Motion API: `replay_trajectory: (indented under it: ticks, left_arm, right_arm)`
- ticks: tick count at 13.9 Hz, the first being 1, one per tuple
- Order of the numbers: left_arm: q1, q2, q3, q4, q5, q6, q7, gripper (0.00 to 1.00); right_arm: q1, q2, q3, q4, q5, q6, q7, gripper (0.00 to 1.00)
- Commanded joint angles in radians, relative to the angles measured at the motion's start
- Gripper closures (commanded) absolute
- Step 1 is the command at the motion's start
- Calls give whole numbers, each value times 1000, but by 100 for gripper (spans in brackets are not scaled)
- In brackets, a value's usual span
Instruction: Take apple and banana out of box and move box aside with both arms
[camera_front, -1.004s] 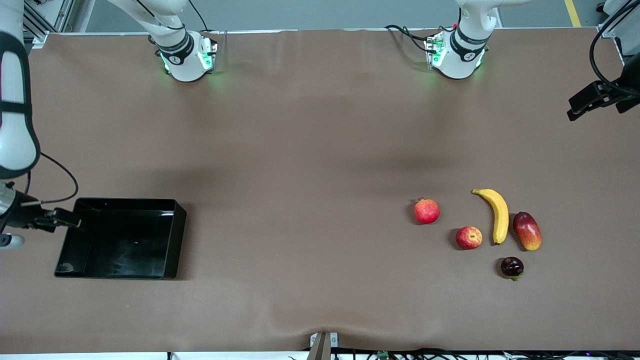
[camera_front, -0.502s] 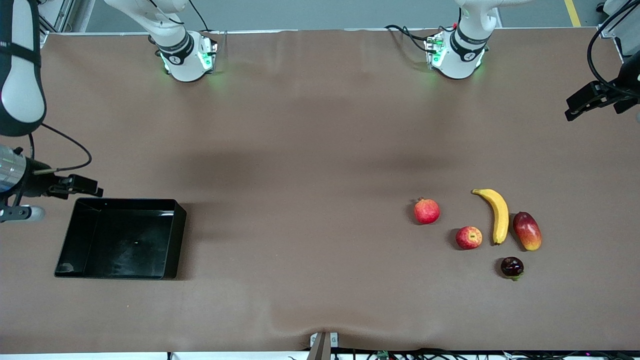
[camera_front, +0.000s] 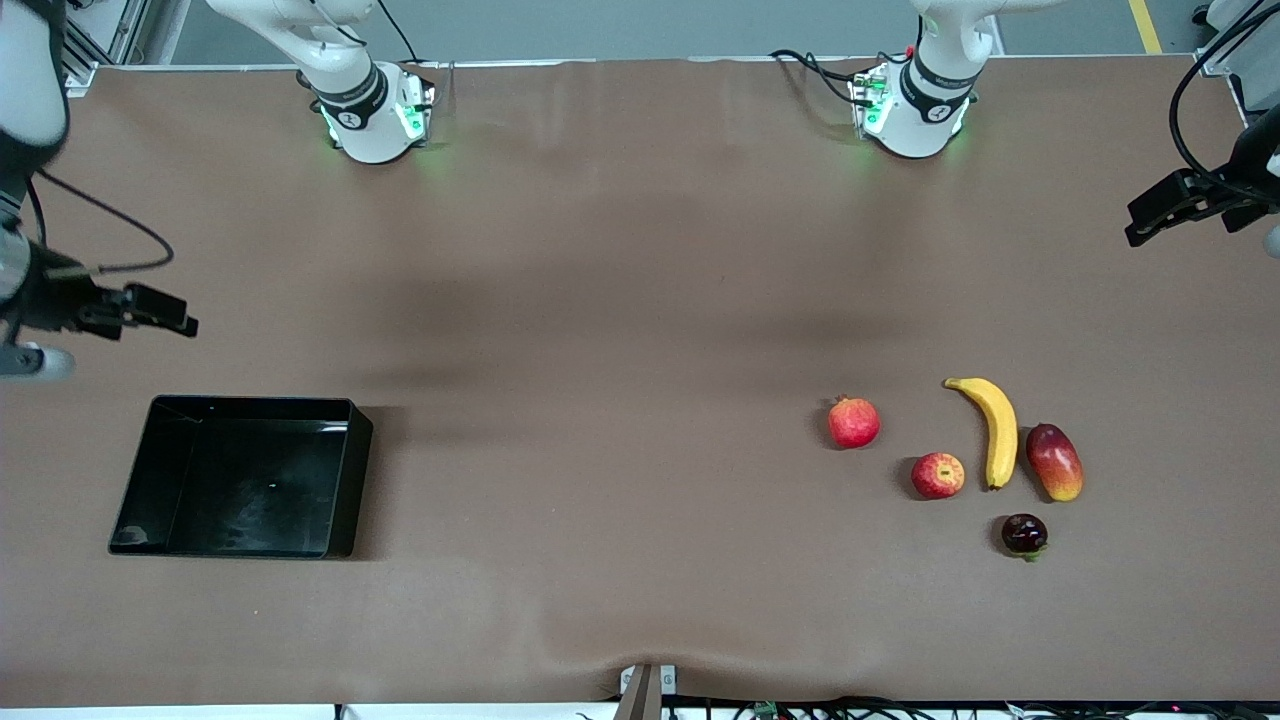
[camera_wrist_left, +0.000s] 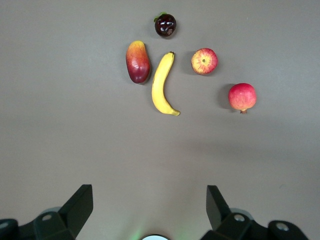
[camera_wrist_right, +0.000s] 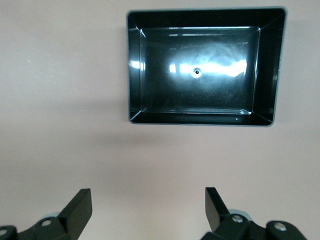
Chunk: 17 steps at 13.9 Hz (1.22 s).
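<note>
The black box lies empty on the table toward the right arm's end; it also shows in the right wrist view. My right gripper is open and empty, in the air over bare table beside the box. The yellow banana and the small red apple lie side by side toward the left arm's end. My left gripper is open and empty, over the table's edge at that end, well apart from the fruits.
A red pomegranate lies beside the apple, toward the table's middle. A red-and-yellow mango lies along the banana. A small dark fruit lies nearer the front camera than the apple. The brown table is bare between box and fruits.
My right gripper has left the box's end wall and risen to over the table beside the box. The box has not moved. The left gripper has shifted only slightly.
</note>
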Motion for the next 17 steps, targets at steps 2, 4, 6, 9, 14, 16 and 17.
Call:
replay_trajectory:
  ticks: [2, 4, 6, 9, 14, 16, 17]
  left_arm:
    - [6, 6, -3, 26, -18, -9, 14, 0]
    - [5, 4, -3, 26, -18, -9, 12, 0]
    - [1, 4, -6, 27, -17, -9, 11, 0]
    - [-2, 0, -9, 26, -17, -11, 11, 0]
    - [0, 1, -16, 35, -18, -11, 12, 0]
    - [0, 0, -18, 35, -20, -11, 12, 0]
    - [0, 0, -19, 35, -20, -11, 11, 0]
  right_arm:
    - [15, -94, -4, -7, -21, -57, 48, 0]
    - [15, -139, -3, -21, -19, -69, 49, 0]
    - [19, -157, -9, -22, -19, -104, 49, 0]
    - [48, -169, -54, -22, -21, -133, 52, 0]
    - [76, -176, -79, -22, -68, -177, 72, 0]
    - [80, -177, -79, -22, -91, -180, 79, 0]
    - [82, -179, -79, -22, -91, -180, 80, 0]
